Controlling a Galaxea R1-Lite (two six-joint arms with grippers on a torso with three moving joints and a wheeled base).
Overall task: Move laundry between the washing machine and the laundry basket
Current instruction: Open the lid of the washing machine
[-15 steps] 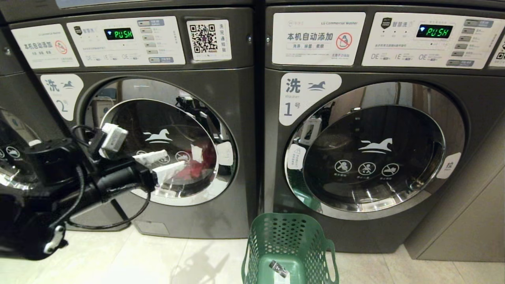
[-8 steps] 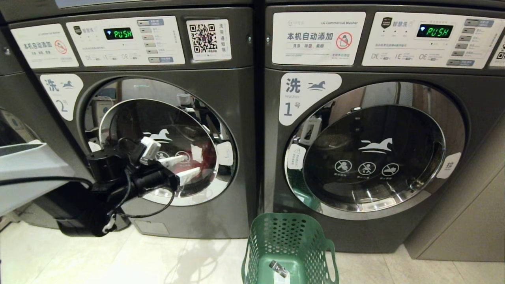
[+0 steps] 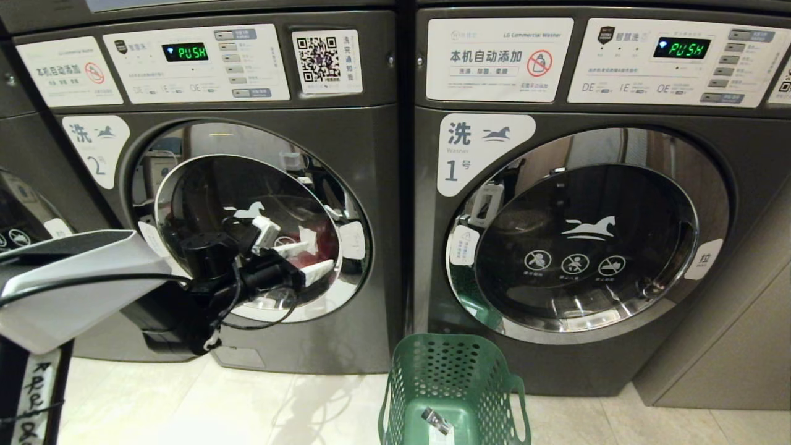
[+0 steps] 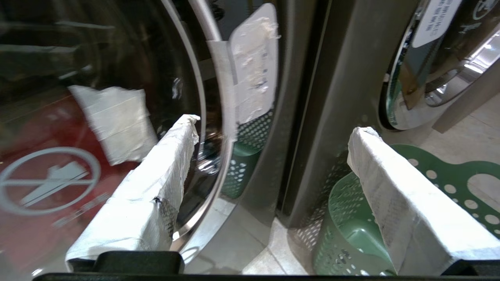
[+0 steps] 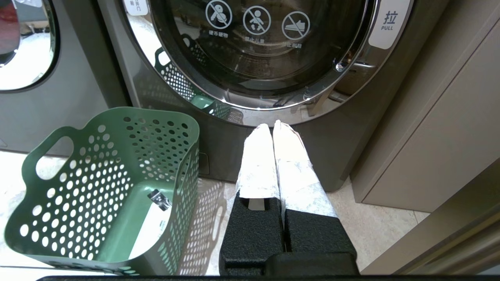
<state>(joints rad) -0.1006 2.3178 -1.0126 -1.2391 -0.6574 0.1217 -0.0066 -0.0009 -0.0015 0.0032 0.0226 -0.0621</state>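
Note:
The washing machine (image 3: 247, 154) marked "2" stands at the left with its round glass door closed. Red laundry (image 3: 325, 240) shows behind the glass, and it fills the near side of the glass (image 4: 35, 128) in the left wrist view. My left gripper (image 3: 316, 258) hangs open and empty just in front of the door's lower right, its fingertips (image 4: 187, 125) close to the chrome rim and below the white handle pad (image 4: 254, 66). The green laundry basket (image 3: 454, 377) stands on the floor between the two machines. My right gripper (image 5: 272, 125) is shut on nothing, low beside the basket (image 5: 109, 183).
A like machine marked "1" (image 3: 575, 247) stands at the right, door closed. A beige cabinet (image 3: 729, 346) flanks it. Another machine's door (image 3: 25, 204) shows at the far left. A small tag (image 3: 437, 421) lies in the basket's bottom. The floor is pale tile.
My left arm has reached forward and to the right across the door of machine "2", bringing the open gripper nearer the door's right edge. The right gripper and basket have not moved.

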